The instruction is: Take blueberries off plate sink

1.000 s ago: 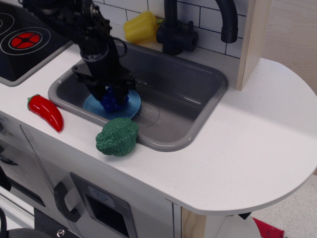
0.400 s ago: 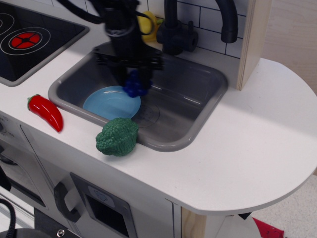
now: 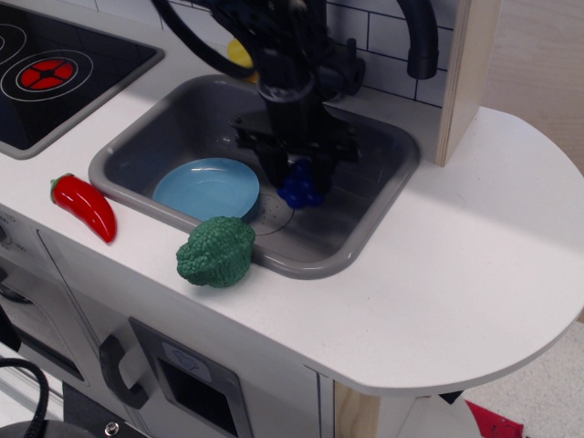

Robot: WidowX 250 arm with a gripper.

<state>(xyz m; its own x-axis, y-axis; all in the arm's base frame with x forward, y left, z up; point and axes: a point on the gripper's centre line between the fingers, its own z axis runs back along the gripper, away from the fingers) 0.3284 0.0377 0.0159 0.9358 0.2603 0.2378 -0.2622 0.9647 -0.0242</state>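
Observation:
The grey sink holds the light blue plate at its front left; the plate is bare. My gripper hangs over the middle of the basin, right of the plate, shut on the dark blue blueberries. The berries sit between the fingers just above or at the sink floor, near the round drain mark; I cannot tell whether they touch it.
A green broccoli toy sits on the counter at the sink's front rim. A red pepper lies left of it. A black faucet and a partly hidden yellow pepper stand behind the sink. A stove is at the left.
My gripper lifted the blueberries off the plate and carried them right, then lowered them over the sink's middle. The plate is now uncovered.

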